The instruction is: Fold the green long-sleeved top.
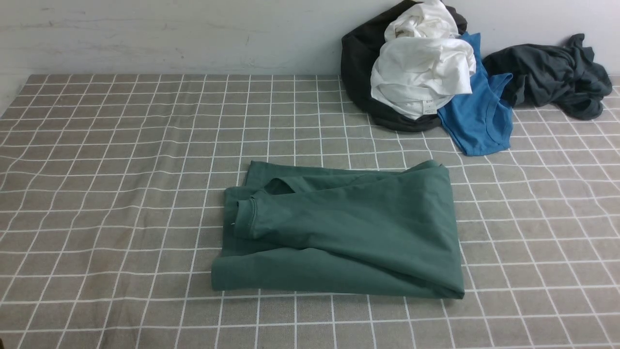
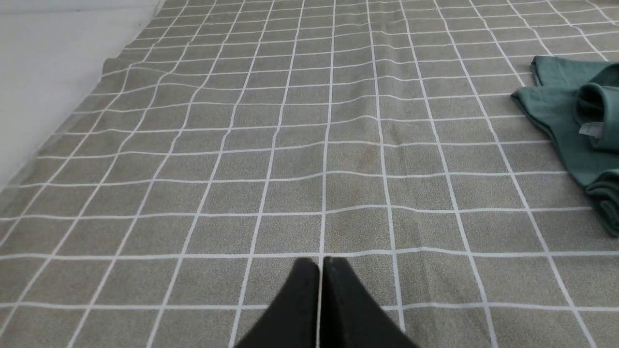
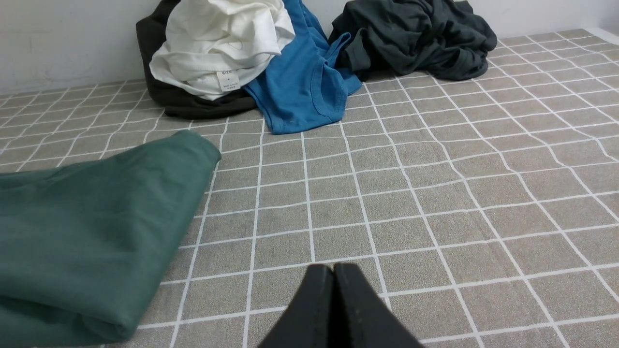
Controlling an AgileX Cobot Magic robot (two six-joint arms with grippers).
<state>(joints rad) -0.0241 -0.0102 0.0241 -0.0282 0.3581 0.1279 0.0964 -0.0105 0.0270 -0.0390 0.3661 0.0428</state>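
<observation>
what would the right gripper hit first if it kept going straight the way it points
Probably nothing soon: the right gripper, jaws shut, points over bare checked cloth. The green top lies off to one side. Farther on sits the blue garment, though depth is hard to judge.

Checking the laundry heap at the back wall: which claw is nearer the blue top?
Right. The right claw, shut and empty, faces the blue top across bare cloth; the left claw, also shut, sees only the green top.

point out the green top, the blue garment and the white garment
green top (image 1: 358, 232): front view, middle of the folded body
blue garment (image 1: 477, 118): front view, flat front panel below the neckline
white garment (image 1: 421, 72): front view, bunched middle of the heap
</observation>
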